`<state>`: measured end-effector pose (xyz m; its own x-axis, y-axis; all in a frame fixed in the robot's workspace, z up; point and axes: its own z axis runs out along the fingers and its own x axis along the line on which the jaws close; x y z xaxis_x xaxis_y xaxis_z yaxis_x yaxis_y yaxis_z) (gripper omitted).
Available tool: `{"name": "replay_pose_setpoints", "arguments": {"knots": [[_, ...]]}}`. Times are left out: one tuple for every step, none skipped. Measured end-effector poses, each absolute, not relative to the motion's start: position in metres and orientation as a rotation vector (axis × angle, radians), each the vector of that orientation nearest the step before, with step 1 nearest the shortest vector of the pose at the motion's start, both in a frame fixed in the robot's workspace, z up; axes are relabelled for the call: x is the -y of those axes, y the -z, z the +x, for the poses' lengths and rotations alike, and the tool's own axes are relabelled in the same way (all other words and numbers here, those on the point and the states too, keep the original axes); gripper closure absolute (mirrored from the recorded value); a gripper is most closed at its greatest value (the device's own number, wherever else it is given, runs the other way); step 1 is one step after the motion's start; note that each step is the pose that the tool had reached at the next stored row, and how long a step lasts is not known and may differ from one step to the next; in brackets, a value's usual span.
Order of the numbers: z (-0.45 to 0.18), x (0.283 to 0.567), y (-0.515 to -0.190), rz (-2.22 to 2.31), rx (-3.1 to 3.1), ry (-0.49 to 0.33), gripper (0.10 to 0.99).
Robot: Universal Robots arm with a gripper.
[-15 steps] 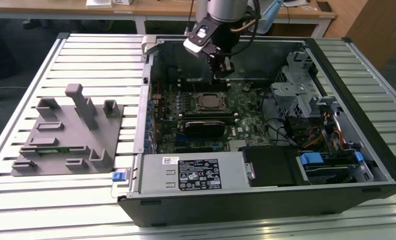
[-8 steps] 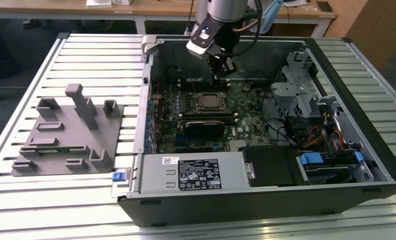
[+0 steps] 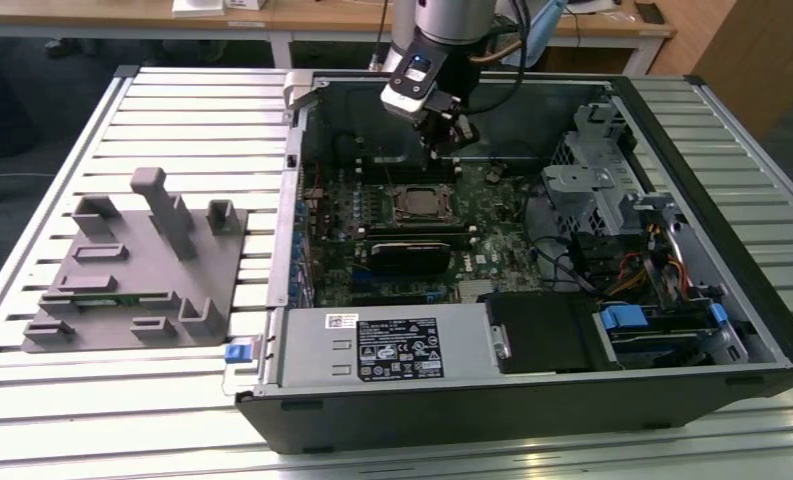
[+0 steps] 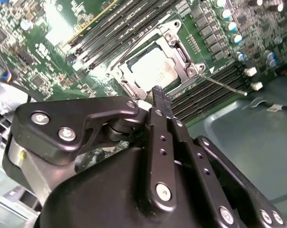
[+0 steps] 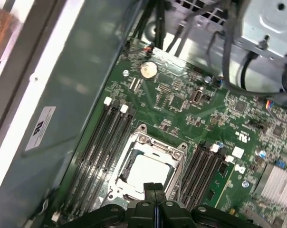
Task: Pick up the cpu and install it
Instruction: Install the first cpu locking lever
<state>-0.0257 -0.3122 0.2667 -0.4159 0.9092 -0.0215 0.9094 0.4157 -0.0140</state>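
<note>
The cpu (image 3: 420, 203), a square chip with a silvery-white top, lies inside the metal-framed socket (image 3: 419, 190) on the green motherboard of the open computer case. Both wrist views look down on the cpu (image 4: 153, 69) (image 5: 148, 172) in the socket frame (image 5: 180, 151). My gripper (image 3: 446, 148) hangs inside the case above the board, a little beyond the socket toward the back wall. Its black fingers (image 4: 160, 97) (image 5: 154, 187) are pressed together with nothing between them, so it is shut and holds nothing.
A grey plastic holder block (image 3: 136, 265) stands on the slatted table at the exterior view's left. Inside the case are memory slots (image 5: 103, 142), a thin socket lever wire (image 4: 224, 85), a labelled power supply (image 3: 383, 345), cables and a metal drive cage (image 3: 610, 190).
</note>
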Motion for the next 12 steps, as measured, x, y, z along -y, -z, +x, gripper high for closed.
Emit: {"name": "replay_pose_setpoints", "arguments": {"knots": [[-0.0257,0.3122,-0.2667,1.667,-2.65,0.037,0.98],[-0.0257,0.3122,-0.2667,1.644,-2.664,0.037,0.98],[-0.0257,0.3122,-0.2666,1.619,-2.679,0.037,0.98],[-0.0257,0.3122,-0.2666,1.595,-2.693,0.036,0.98],[-0.0257,0.3122,-0.2666,1.571,-2.707,0.036,0.98],[-0.0257,0.3122,-0.2665,1.547,-2.72,0.036,0.98],[-0.0257,0.3122,-0.2665,1.521,-2.735,0.036,0.98],[-0.0257,0.3122,-0.2665,1.498,-2.747,0.036,0.98],[-0.0257,0.3122,-0.2664,1.476,-2.759,0.035,0.98],[-0.0257,0.3122,-0.2664,1.454,-2.77,0.035,0.98],[-0.0257,0.3122,-0.2663,1.433,-2.781,0.035,0.98],[-0.0257,0.3122,-0.2663,1.411,-2.792,0.035,0.98]]}}
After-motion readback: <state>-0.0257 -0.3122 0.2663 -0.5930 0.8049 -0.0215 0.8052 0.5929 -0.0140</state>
